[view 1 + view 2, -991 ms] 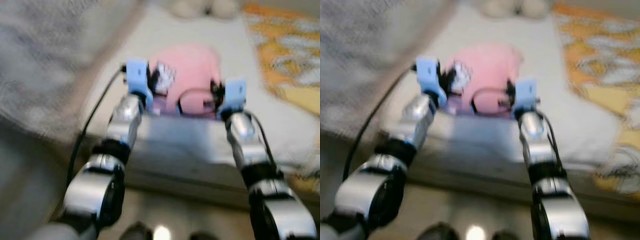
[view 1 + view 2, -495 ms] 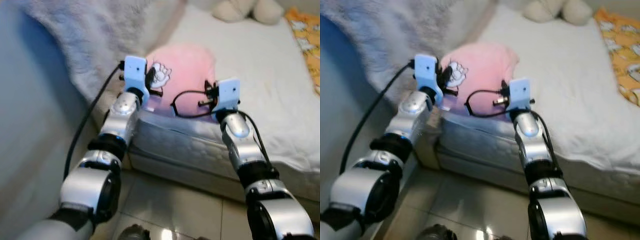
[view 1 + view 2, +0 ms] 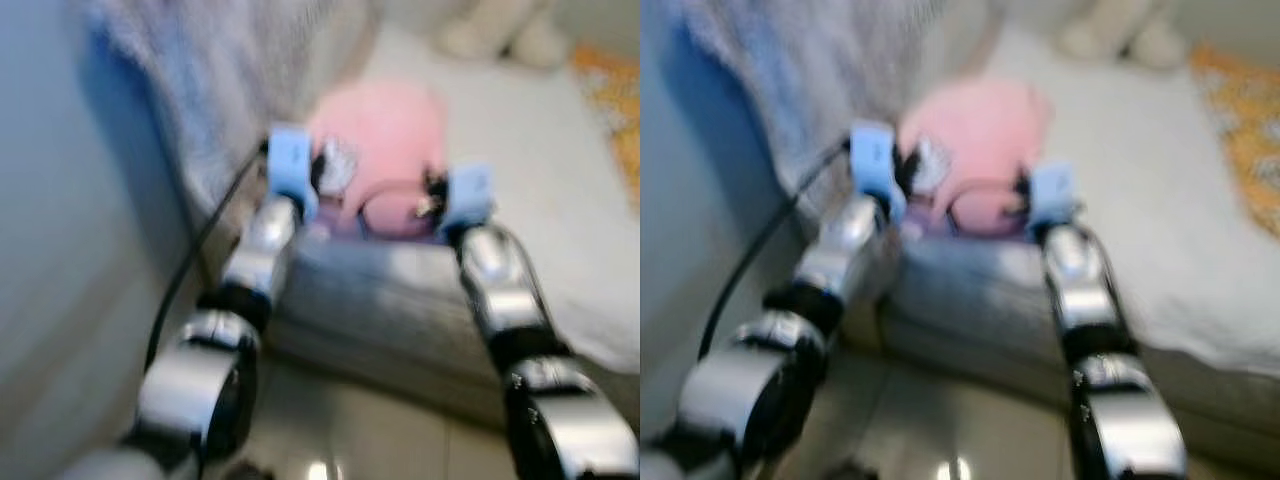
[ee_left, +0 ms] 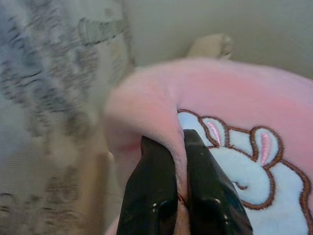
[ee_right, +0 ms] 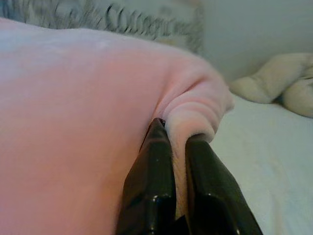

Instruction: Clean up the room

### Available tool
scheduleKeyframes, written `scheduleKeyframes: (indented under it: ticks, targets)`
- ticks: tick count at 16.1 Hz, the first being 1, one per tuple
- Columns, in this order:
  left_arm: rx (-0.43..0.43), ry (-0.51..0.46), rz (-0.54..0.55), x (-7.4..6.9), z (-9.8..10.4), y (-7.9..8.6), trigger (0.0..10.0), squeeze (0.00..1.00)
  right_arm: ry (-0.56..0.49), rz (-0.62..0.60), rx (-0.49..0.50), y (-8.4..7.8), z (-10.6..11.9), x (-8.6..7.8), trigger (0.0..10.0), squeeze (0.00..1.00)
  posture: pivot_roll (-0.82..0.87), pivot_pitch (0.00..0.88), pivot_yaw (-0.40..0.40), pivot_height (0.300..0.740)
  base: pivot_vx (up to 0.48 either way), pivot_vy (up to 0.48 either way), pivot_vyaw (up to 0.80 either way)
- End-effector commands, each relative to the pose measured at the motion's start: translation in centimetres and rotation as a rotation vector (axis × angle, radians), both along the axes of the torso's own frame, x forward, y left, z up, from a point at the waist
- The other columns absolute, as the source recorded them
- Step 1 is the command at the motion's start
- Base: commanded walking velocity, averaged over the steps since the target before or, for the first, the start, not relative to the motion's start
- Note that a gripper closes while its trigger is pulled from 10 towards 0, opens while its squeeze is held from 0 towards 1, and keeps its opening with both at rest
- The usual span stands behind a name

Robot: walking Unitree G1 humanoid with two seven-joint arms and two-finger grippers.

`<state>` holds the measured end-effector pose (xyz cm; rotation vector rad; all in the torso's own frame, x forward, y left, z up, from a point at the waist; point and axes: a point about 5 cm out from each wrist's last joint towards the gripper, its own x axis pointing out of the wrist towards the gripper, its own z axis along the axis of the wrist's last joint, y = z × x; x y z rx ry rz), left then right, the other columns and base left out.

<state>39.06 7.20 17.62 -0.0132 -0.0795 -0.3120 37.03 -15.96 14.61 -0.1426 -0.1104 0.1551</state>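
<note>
You have both grippers pinched onto the pink pillow [image 4: 230,98]: the left gripper [image 4: 180,142] holds a fold by its white animal patch [image 4: 244,161], the right gripper [image 5: 178,129] a fold on its plain side. The pillow sits at the bed's [image 3: 560,130] edge, beside a grey blanket [image 3: 200,70].

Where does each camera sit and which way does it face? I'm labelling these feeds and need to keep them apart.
Left eye view: on the head, looking forward and down at the bed; both silver arms show.
Right eye view: same scene, with the stuffed toy at the far end.
Left wrist view: along the left gripper, shut on the pink pillow.
Right wrist view: along the right gripper, also shut on a fold of the pillow.
All views share the pink pillow.
</note>
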Motion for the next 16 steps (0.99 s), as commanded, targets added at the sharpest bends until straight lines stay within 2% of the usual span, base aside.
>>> scheduleKeyframes:
  ticks: [1, 7, 11, 14, 15, 16]
  targets:
    - [0.004, -0.030, 0.018, 0.2, 0.8, 0.4, 10.0, 0.00, -0.003, 0.016, 0.001, 0.5, 0.2, 0.0, 10.0, 0.00, 0.06, 0.000, -0.030, 0.740, 0.480, 0.000, 0.00]
    - [0.003, -0.019, 0.018, 0.2, 0.6, 0.0, 10.0, 0.00, -0.002, 0.005, 0.002, 0.4, -0.2, -0.3, 10.0, 0.00, 0.05, 0.000, -0.029, 0.740, 0.480, 0.000, 0.00]
    - [-0.018, 0.007, -0.006, -0.1, 0.2, -0.8, 10.0, 0.00, 0.006, 0.009, -0.010, 0.2, -0.4, -0.5, 10.0, 0.00, 0.04, 0.000, -0.029, 0.740, 0.480, 0.000, 0.00]
    - [-0.049, 0.030, -0.055, -0.4, 0.2, -2.8, 10.0, 0.00, 0.005, 0.003, -0.050, -0.6, -0.4, -0.6, 10.0, 0.00, 0.04, 0.000, -0.019, 0.740, 0.480, 0.000, 0.00]
    - [-0.059, 0.040, -0.076, -0.6, 0.3, -4.3, 10.0, 0.00, 0.009, -0.002, -0.128, -1.6, -0.1, -0.3, 10.0, 0.00, 0.03, 0.000, -0.019, 0.740, 0.480, 0.000, 0.00]
    - [-0.050, 0.049, -0.064, -0.6, 0.4, -4.8, 10.0, 0.00, 0.029, 0.005, -0.166, -2.0, -0.1, -0.1, 10.0, 0.00, 0.03, 0.000, -0.016, 0.740, 0.337, 0.000, 0.00]
